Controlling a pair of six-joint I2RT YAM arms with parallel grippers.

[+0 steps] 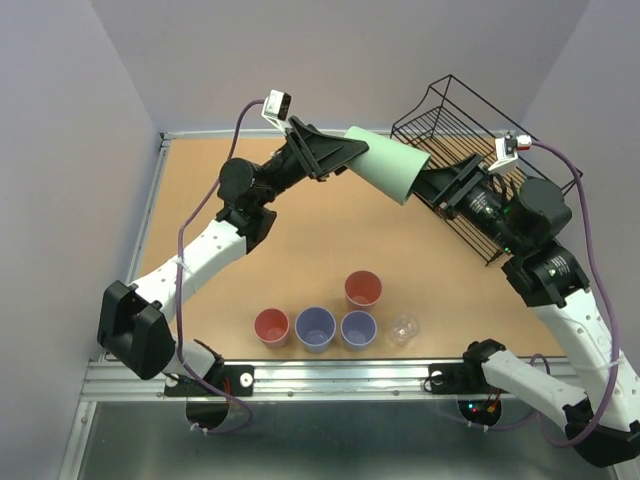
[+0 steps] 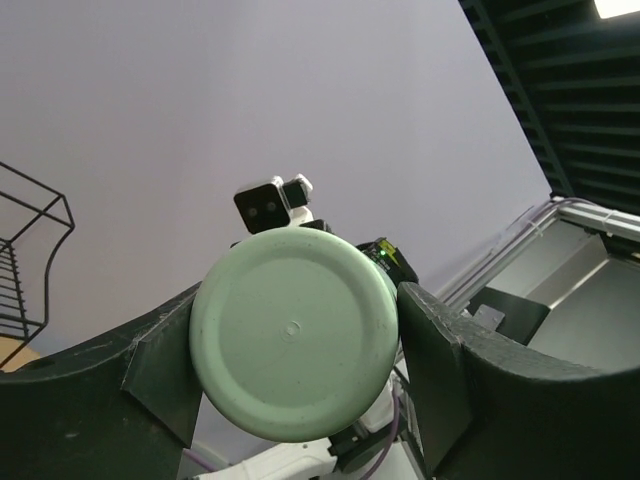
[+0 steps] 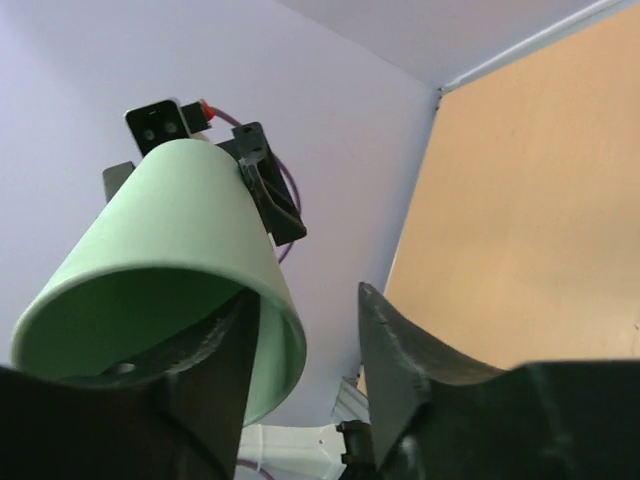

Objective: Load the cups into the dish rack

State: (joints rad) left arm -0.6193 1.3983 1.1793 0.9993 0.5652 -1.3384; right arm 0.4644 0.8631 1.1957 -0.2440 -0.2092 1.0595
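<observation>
While left fingers (image 2: 160,370) clamp the green cup (image 1: 388,166), right fingers (image 3: 225,370) — parted — straddle its rim.

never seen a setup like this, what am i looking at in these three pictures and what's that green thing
Two robot arms are bolted to a table edge. One picture looks down from above; the other two come from small cameras on each wrist. Between the arms, in mid-air, is a pale green cup: the left claw clamps its base, while the right claw has one finger inside its rim, jaws apart. On the table stand two red cups, two lavender cups and a clear cup. The black wire dish rack sits far right.
</observation>
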